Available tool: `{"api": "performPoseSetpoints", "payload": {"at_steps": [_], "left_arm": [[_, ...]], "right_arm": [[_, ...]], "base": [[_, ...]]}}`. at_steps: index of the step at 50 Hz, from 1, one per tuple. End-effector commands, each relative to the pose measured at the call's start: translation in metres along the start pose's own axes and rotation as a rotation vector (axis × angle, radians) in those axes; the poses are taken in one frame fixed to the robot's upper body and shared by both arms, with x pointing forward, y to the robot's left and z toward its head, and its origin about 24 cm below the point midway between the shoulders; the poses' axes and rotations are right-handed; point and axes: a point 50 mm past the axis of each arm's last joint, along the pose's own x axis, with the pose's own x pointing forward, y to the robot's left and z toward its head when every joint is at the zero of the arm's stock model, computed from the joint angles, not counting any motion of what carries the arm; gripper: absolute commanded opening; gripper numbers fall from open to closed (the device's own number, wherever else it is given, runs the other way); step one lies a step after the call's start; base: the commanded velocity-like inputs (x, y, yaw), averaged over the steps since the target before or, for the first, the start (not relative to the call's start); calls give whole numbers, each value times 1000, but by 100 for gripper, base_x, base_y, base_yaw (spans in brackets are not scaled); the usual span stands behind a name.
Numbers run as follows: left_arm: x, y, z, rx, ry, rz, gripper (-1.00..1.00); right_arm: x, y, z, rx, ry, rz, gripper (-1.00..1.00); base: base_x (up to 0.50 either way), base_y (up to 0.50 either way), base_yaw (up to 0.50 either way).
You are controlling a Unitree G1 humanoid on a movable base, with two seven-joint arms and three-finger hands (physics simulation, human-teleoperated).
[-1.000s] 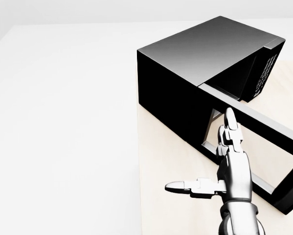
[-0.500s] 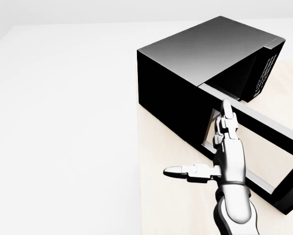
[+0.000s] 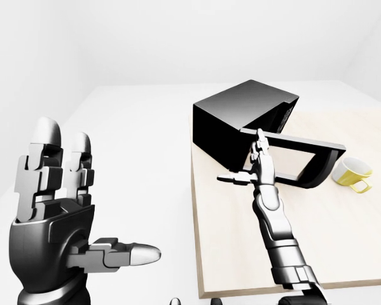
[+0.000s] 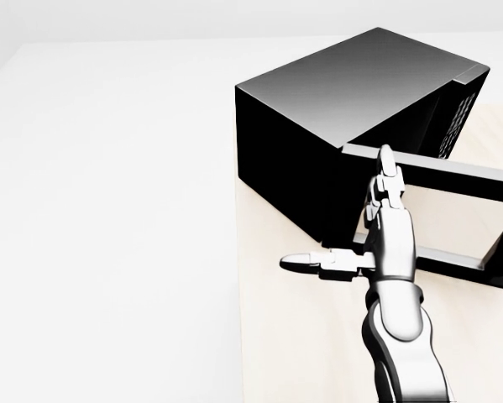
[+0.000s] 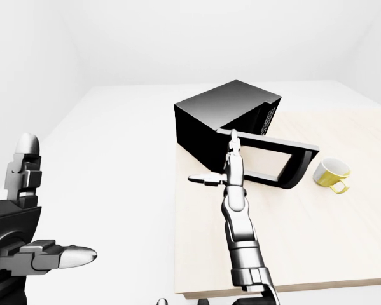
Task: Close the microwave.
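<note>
Now my right hand [image 4: 384,239] is spread flat against the open door [image 3: 304,162] of the microwave [image 3: 238,121] — up on the table [image 3: 343,235] — and my left hand [image 3: 53,210] hangs open, well apart.

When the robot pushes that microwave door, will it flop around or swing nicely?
Probably swings stiffly: the microwave door looks like a rigid frame, hinged at one side. The boxy microwave likely stays put on the table. The right hand looks open and flat for pushing.

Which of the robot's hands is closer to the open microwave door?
Right. The right hand is up against the microwave door near its hinged end, fingers open. The left hand is raised far off to the view's left, away from the table.
</note>
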Motion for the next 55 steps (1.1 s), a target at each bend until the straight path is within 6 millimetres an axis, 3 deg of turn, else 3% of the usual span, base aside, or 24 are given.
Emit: {"api": "performPoseSetpoints", "payload": {"at_steps": [1,24,55], "left_arm": [[1,1,1,-6,-5,1,100],[0,1,0,1,-1,1,100],[1,3,1,1,-9,10,100]], "right_arm": [[16,3,8,-1,-16,8,100],[41,11,21,-12,-32,22,100],[55,20,26,10,-32,45,100]], "base": [[0,0,0],[0,0,0],[0,0,0]]}}
